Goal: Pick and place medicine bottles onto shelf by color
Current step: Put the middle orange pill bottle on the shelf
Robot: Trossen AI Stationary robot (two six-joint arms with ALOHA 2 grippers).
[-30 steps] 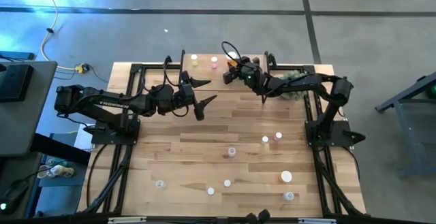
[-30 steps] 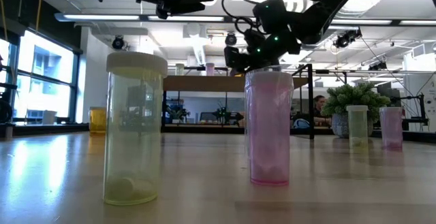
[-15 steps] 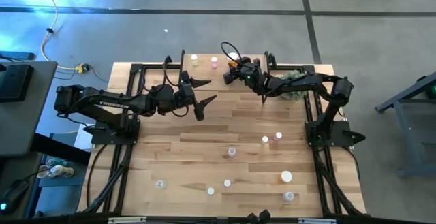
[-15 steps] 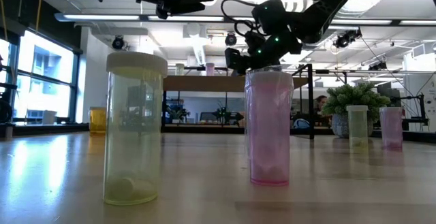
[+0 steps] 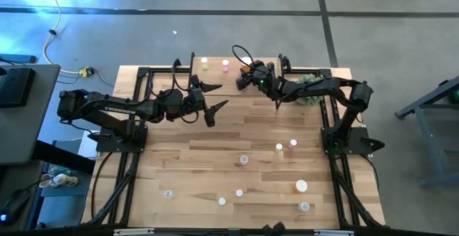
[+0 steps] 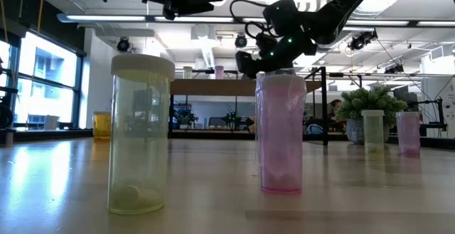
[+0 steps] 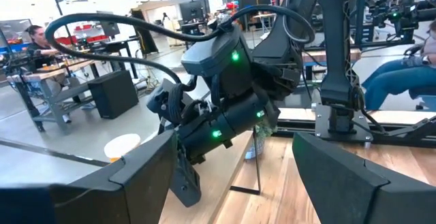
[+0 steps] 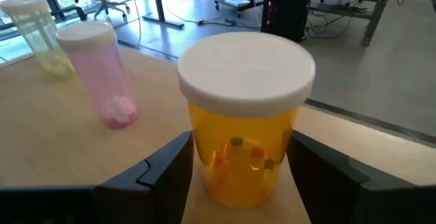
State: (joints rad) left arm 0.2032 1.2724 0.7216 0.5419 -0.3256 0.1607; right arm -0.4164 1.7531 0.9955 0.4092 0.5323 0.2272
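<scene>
Right gripper [image 8: 235, 183] stands parted around the orange bottle [image 8: 246, 149] on the shelf [image 8: 61, 129]; contact cannot be told. Beside it stand a pink bottle [image 8: 102, 74], then a yellowish one [image 8: 37, 37]. Left gripper [image 5: 214, 98] is open over the table [image 5: 179, 157], near the shelf. Loose bottles [image 5: 244, 160] stand on the table, some close together.

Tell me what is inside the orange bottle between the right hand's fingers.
The orange bottle holds a few small pills, orange and greenish, near its bottom. The white cap hides the top; the right hand flanks it.
</scene>
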